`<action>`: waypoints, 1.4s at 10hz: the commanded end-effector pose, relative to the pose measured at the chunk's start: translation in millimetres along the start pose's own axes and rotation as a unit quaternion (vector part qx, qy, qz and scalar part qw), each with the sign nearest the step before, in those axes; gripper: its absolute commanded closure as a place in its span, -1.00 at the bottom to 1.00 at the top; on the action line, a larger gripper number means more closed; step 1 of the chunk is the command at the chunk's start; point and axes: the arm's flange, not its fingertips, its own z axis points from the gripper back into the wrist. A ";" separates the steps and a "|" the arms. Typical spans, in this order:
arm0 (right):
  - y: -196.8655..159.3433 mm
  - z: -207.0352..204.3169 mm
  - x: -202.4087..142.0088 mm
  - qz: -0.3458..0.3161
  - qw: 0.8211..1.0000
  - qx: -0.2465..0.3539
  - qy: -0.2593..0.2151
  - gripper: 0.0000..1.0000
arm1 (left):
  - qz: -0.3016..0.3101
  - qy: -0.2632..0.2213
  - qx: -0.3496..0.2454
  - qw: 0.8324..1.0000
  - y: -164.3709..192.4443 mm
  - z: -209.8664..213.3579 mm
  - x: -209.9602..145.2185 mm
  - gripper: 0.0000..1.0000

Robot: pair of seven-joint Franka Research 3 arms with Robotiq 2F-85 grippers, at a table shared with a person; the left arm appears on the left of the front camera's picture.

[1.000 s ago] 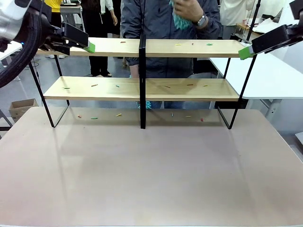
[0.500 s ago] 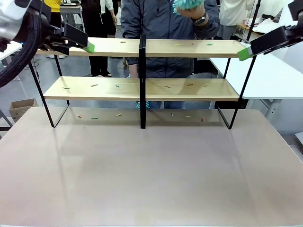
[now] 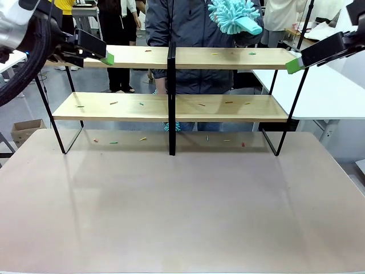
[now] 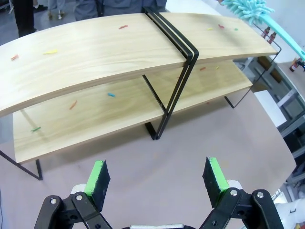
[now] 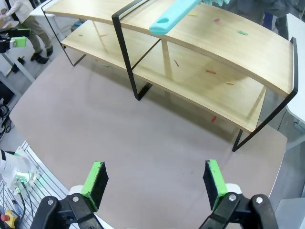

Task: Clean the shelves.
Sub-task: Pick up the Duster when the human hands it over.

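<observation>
Pale wooden two-tier shelves, thin black frame, fluffy teal duster above

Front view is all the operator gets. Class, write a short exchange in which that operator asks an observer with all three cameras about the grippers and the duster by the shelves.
Operator: Is the left gripper touching the shelves?
Observer: No. Its wrist view shows it open and apart from them, with bare table between.
Operator: And the right gripper?
Observer: Open as well, holding nothing, back from the rack.
Operator: What about the duster handle?
Observer: The right wrist view shows its end, raised above the top board, with a slot-shaped hole.
</observation>
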 end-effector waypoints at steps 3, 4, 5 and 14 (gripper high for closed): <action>-0.1 0.0 0.0 0.000 1.000 0.000 0.000 -1.00 | 0.000 0.000 0.000 1.000 0.0 0.0 0.0 -1.00; 1.0 -0.4 0.9 0.002 1.000 -0.007 -0.010 -1.00 | 0.000 0.000 0.000 1.000 0.0 0.0 0.0 -1.00; 2.9 -1.8 2.4 -0.013 1.000 -0.001 -0.018 -1.00 | 0.000 0.000 0.000 1.000 0.0 0.0 0.0 -1.00; 10.7 -22.7 -3.1 -0.054 0.998 -0.017 -0.007 -1.00 | -0.035 -0.045 0.036 0.998 -16.7 6.3 -47.3 -1.00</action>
